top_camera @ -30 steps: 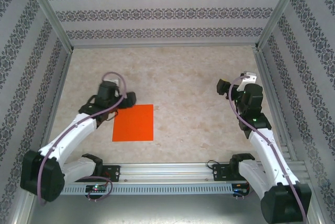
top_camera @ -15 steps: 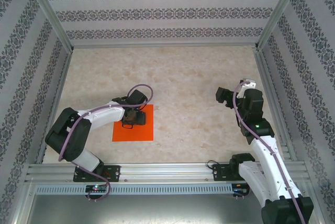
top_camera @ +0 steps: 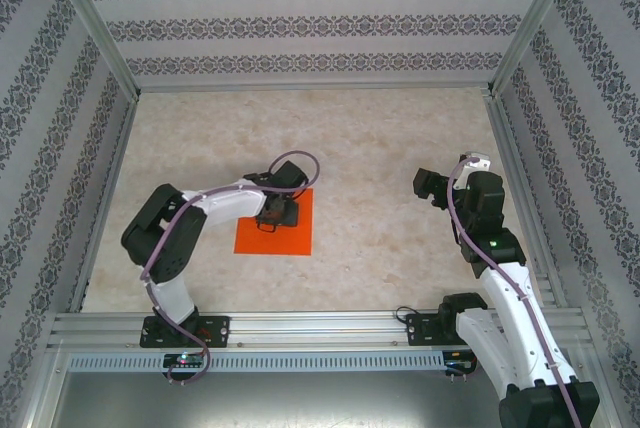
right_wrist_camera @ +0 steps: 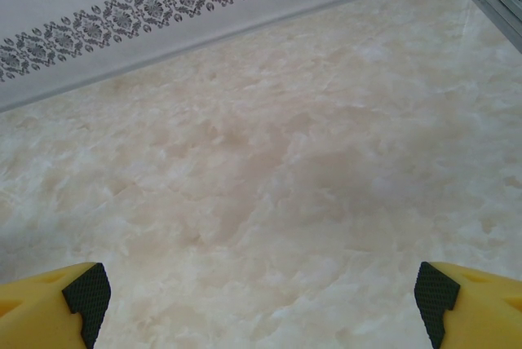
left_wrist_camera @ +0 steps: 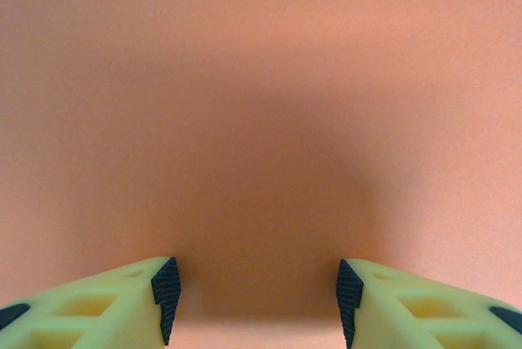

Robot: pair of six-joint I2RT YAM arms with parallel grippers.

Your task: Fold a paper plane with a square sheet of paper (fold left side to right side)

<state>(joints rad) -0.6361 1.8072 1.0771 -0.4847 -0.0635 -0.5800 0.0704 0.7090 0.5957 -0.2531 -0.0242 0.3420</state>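
The square sheet of paper point(top_camera: 252, 241) lies flat on the marble table, bright orange-red, left of centre. My left gripper point(top_camera: 276, 214) points down onto its far half, tips right at the paper. In the left wrist view the orange paper point(left_wrist_camera: 261, 104) lies close under the camera, and my left gripper point(left_wrist_camera: 257, 296) stands partly open with nothing between its black pads point(left_wrist_camera: 166, 292). My right gripper point(top_camera: 428, 186) hovers wide open over bare table at the right, well away from the paper. The right wrist view has my right gripper point(right_wrist_camera: 261, 300) above the marble.
Patterned walls on an aluminium frame point(top_camera: 310, 83) enclose the table on three sides. A rail point(top_camera: 320, 328) with both arm bases runs along the near edge. Bare marble point(top_camera: 370, 168) lies between the paper and the right arm.
My left arm has swung right, over and onto the paper, its jaws narrowing. The paper now lies further right and slightly farther back. The right arm barely moved.
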